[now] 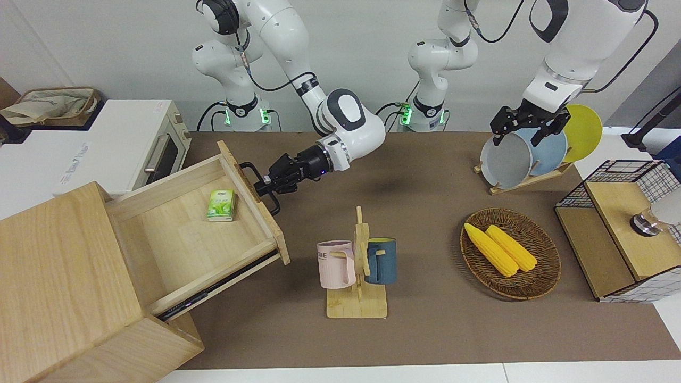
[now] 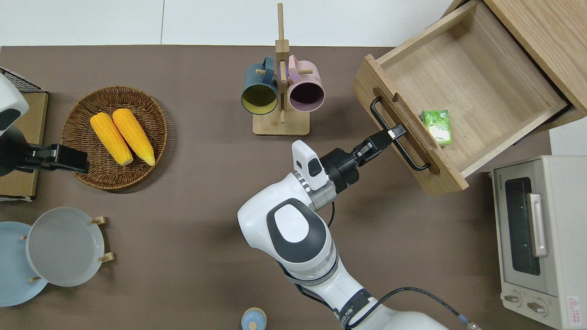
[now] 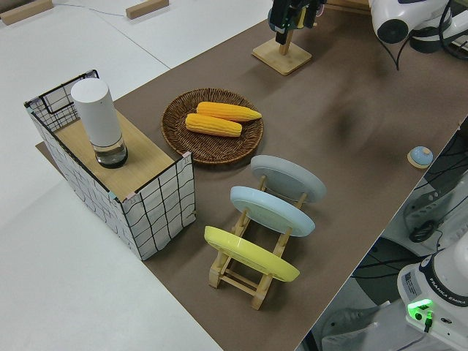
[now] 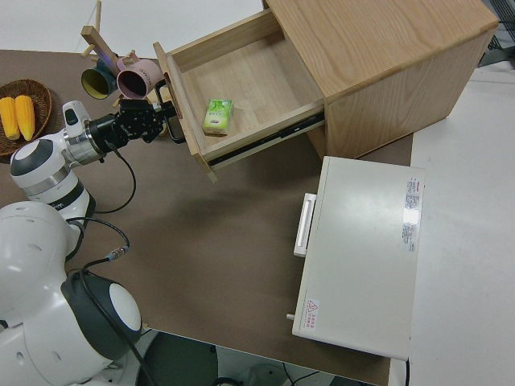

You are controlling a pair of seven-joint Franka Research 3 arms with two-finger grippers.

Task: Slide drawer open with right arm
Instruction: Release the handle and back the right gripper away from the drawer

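Drawer: the drawer (image 2: 463, 96) stands pulled well out of its cabinet (image 1: 58, 276) at my right arm's end of the bench (image 2: 192, 192); inside lies one small green packet (image 2: 437, 126), close to the front panel.
Basket: the wicker basket (image 1: 537, 276) toward my left arm's end holds two ears of corn (image 1: 500, 248), side by side.
Mug stand: the stand (image 2: 280, 91) near the bench's middle carries a blue mug (image 2: 259, 94) and a pink mug (image 2: 306, 91).
Plate rack: the rack (image 3: 245, 274) carries a yellow, a blue and a grey plate on edge.
Right arm: my right arm (image 2: 298, 238) reaches out low toward the drawer front, wrist almost level.
Right fingers: my right fingers (image 2: 395, 132) are clamped on the black bar handle (image 2: 396, 142), about midway along it.
Left arm: parked; its fingers (image 1: 524, 127) are wide apart.
Hidden: the cabinet is cut off at the picture edges, and my grip hides part of the handle.
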